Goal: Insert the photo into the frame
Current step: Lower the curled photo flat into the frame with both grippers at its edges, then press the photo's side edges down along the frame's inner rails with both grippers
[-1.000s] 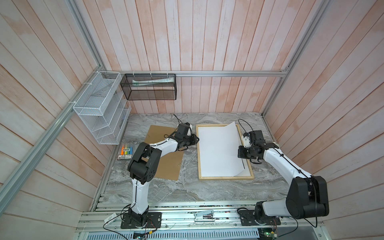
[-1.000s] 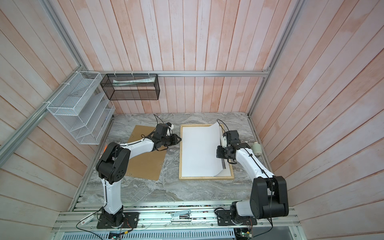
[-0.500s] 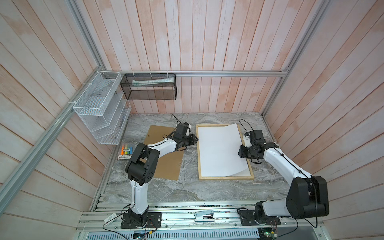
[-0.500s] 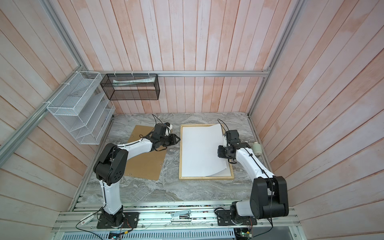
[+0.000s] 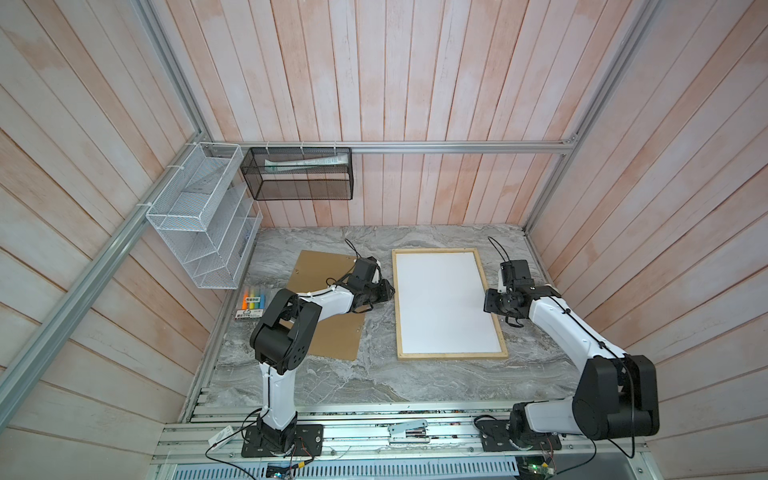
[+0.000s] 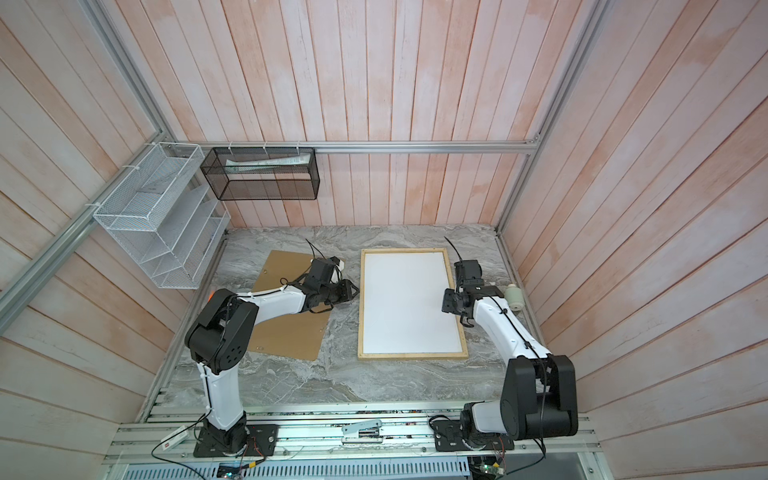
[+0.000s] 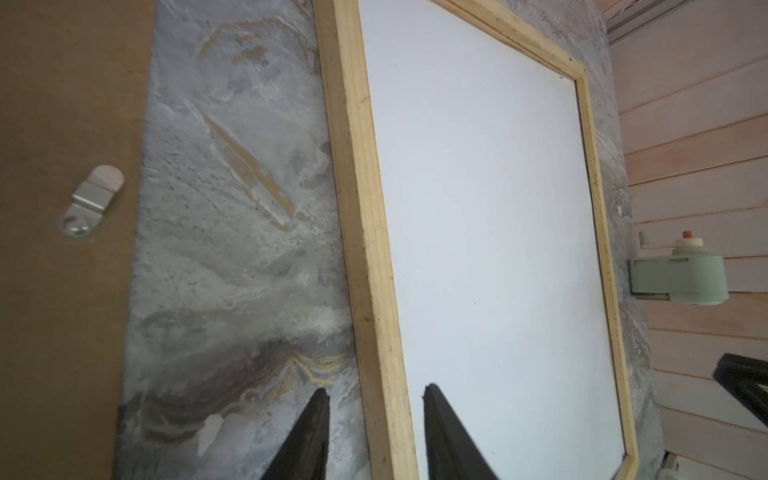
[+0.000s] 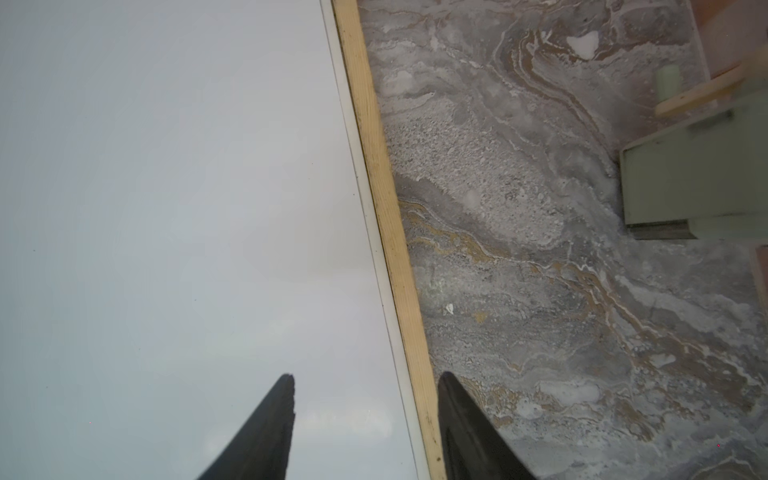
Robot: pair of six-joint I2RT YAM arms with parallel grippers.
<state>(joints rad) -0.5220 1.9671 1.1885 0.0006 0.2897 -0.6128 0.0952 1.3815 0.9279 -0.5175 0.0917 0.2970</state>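
The frame (image 5: 453, 355), thin pale wood, lies flat on the marble worktop (image 5: 374, 382), right of the middle, with its long sides running from the front edge toward the back. The photo (image 5: 444, 305) lies flat inside it, showing only a plain white face that fills the opening. The left gripper (image 7: 376, 395) is spread, its jaws straddling the frame's left strip without pinching it. The right gripper (image 8: 365, 380) is spread likewise over the right strip. A brown backing board (image 5: 332, 332) lies toward the left edge.
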